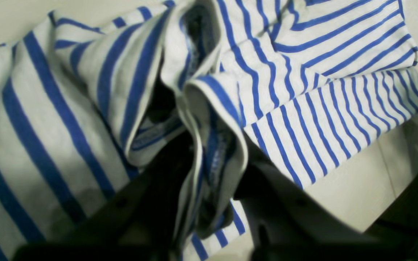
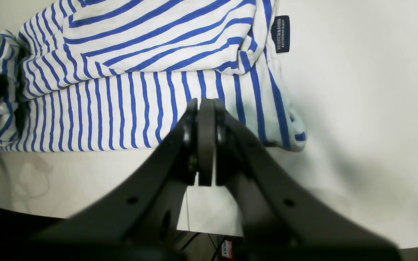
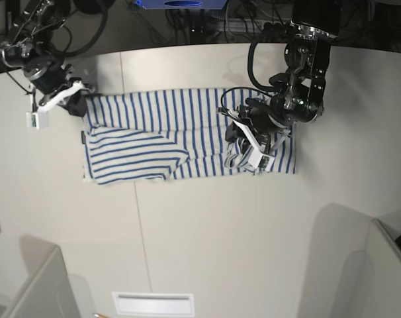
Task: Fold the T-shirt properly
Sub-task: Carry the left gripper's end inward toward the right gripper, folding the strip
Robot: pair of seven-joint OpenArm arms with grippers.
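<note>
Left wrist view: nearest the lens, at the bottom centre of the frame, the left gripper [image 1: 209, 203] is clamped on a bunched ridge of the T-shirt [image 1: 325, 108]. The pinched cloth rises between the dark fingers and folds over itself. Flat striped panels lie to the left and upper right; the bare table [image 1: 361, 188] shows at lower right.

Right wrist view: nearest the lens, the right gripper [image 2: 206, 145] fills the lower centre, its jaws pressed together with nothing between them. Its tip hangs over the near edge of the T-shirt [image 2: 122, 108], which occupies the upper left. The dark navy tag [image 2: 280, 34] sits at the shirt's upper-right edge. One layer is already turned diagonally over another.

Base view: the T-shirt [image 3: 187, 119] lies as a wide band across the upper middle of the table [image 3: 207, 232]. The left gripper [image 3: 253, 147] holds the band's right portion, gathered up. The right gripper [image 3: 60, 98] sits at the band's upper-left corner.

Judgement: one fold, at the lower left of the band, appears done. The right-hand fold is in progress. The final folds and flattening remain.
</note>
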